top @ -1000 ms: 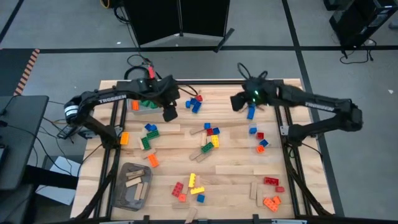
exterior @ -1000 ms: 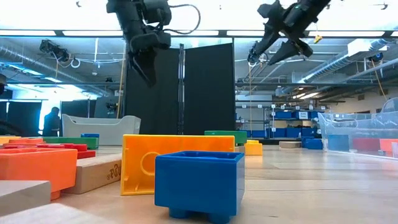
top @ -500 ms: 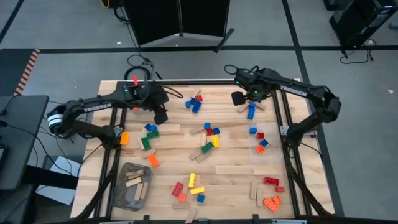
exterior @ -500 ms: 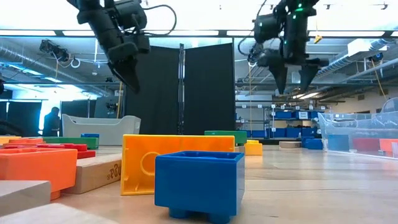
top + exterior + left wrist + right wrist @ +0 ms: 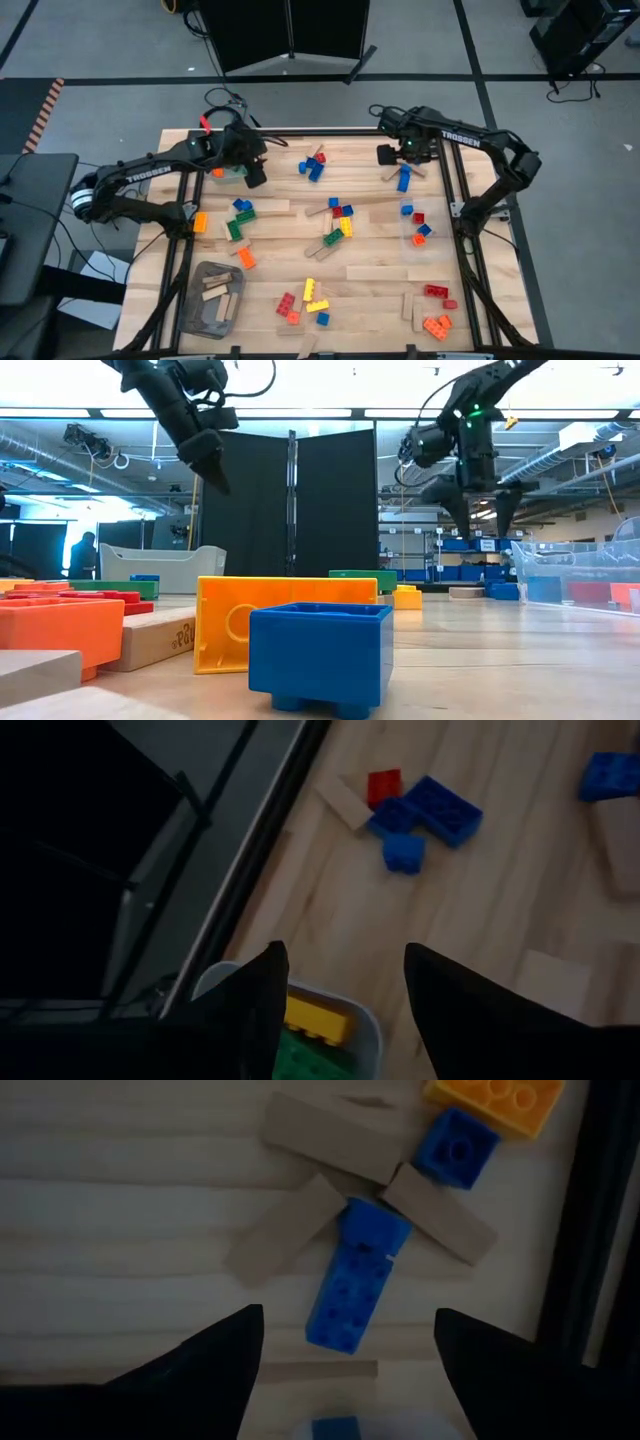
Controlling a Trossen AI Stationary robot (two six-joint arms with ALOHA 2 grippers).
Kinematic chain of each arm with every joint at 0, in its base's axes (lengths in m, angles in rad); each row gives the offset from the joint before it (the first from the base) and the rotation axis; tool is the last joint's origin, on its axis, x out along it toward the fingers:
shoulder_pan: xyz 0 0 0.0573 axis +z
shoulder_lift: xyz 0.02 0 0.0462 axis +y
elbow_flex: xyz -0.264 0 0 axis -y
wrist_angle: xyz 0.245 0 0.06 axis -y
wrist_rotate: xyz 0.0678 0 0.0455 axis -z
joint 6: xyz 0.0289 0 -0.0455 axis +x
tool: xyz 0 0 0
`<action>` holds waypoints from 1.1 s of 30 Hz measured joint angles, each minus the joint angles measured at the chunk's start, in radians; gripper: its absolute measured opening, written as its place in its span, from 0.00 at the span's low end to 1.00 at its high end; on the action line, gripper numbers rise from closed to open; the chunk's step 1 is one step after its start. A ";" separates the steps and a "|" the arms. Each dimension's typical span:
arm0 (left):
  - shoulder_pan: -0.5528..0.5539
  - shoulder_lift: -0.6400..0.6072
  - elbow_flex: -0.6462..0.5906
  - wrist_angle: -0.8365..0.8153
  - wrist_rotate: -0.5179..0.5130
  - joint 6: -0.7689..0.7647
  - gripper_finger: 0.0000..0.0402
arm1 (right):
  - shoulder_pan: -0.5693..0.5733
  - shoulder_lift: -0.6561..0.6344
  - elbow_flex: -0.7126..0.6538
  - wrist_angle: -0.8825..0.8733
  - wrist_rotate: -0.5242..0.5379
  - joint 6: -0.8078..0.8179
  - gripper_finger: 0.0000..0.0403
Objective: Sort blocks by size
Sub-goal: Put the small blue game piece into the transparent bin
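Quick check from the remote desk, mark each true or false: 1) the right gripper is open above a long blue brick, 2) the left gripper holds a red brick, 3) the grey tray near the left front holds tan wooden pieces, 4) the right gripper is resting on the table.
1) True: the right gripper is open above the long blue brick.
2) False: the left gripper holds nothing; it hangs by a bin with yellow and green bricks.
3) True: the grey tray holds tan wooden pieces.
4) False: it hangs in the air.
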 joint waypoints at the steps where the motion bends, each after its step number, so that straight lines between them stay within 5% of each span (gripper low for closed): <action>1: 0.003 0.000 0.000 0.001 -0.005 0.012 0.52 | -0.012 -0.002 -0.016 0.018 -0.009 0.008 0.76; 8: 0.029 0.001 0.000 0.008 -0.028 0.048 0.52 | -0.073 -0.002 -0.136 0.148 -0.090 0.056 0.72; 33: 0.088 0.001 0.000 0.068 -0.037 0.121 0.52 | -0.184 -0.003 -0.316 0.414 -0.072 0.170 0.56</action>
